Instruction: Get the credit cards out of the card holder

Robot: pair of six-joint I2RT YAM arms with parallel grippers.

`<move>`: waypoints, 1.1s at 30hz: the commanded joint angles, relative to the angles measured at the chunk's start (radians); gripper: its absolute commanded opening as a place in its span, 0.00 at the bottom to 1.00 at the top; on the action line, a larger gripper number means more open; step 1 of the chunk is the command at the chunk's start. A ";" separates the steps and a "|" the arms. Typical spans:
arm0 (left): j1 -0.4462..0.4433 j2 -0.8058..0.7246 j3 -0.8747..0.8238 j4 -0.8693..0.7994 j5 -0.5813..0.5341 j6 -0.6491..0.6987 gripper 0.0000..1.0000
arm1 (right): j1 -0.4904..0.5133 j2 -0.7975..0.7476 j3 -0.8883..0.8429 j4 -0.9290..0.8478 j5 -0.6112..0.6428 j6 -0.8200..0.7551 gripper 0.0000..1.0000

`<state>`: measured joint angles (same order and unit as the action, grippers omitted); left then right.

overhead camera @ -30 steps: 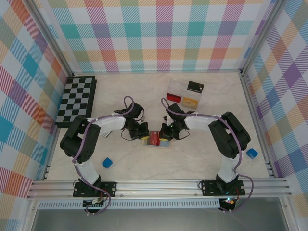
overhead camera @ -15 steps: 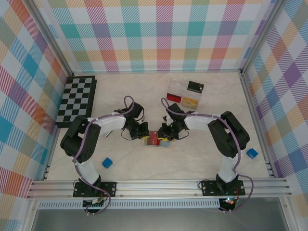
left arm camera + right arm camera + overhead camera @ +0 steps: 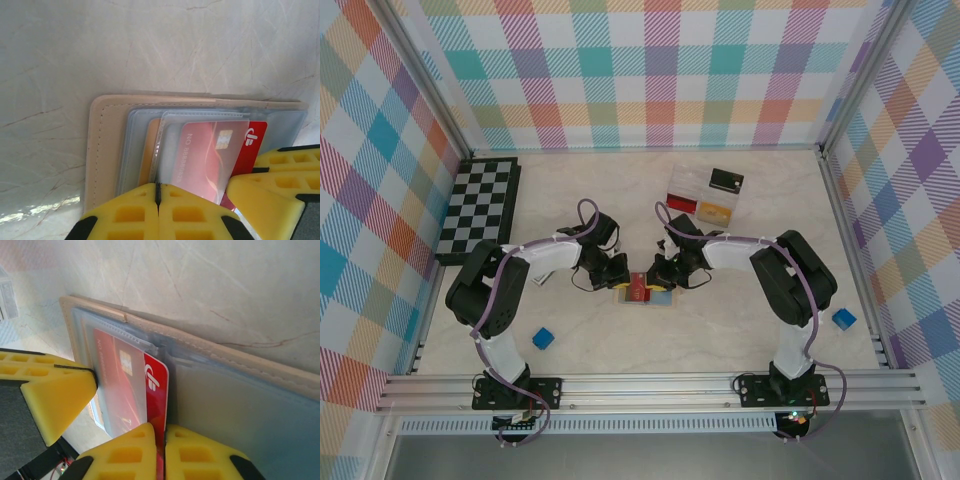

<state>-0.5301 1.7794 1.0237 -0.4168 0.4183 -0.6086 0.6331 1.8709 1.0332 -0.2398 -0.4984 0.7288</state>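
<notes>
The card holder (image 3: 646, 293) lies open on the table between both grippers, tan rim and light blue lining up (image 3: 107, 145) (image 3: 240, 405). A red credit card (image 3: 252, 150) (image 3: 157, 385) sticks partway out of its clear pocket. My right gripper (image 3: 161, 440) (image 3: 664, 276) is closing on that card's bare edge. My left gripper (image 3: 158, 192) (image 3: 618, 276) is shut, its tips resting on the holder's left panel where the pocket's edge meets them. An orange strip (image 3: 147, 155) shows behind the pocket.
A clear compartment box (image 3: 703, 195) stands behind the grippers and a chessboard (image 3: 480, 205) lies at the left. One blue cube (image 3: 542, 339) sits near the left arm's base, another (image 3: 843, 319) at the right edge. Metal rails frame the table.
My right gripper has shifted slightly left over the holder and is closing on the red card's edge. The left gripper and the holder have stayed put.
</notes>
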 commanded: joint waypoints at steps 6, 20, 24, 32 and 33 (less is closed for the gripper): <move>-0.008 0.023 -0.020 -0.063 -0.066 0.014 0.00 | -0.028 -0.063 -0.053 -0.069 0.064 -0.030 0.03; -0.004 -0.053 0.059 -0.109 -0.031 0.028 0.11 | -0.062 -0.248 -0.100 -0.124 0.064 -0.107 0.00; 0.020 -0.123 0.087 -0.113 0.007 0.019 0.30 | -0.083 -0.327 -0.103 -0.115 0.039 -0.150 0.00; 0.073 -0.258 0.011 0.106 0.248 -0.065 0.64 | -0.184 -0.418 -0.124 0.002 -0.173 -0.188 0.00; 0.077 -0.268 -0.006 0.153 0.281 -0.088 0.68 | -0.194 -0.421 -0.121 0.017 -0.205 -0.187 0.00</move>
<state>-0.4660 1.5463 1.0592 -0.3809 0.5690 -0.6468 0.4622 1.4757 0.9207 -0.2890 -0.5747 0.5777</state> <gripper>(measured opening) 0.662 0.048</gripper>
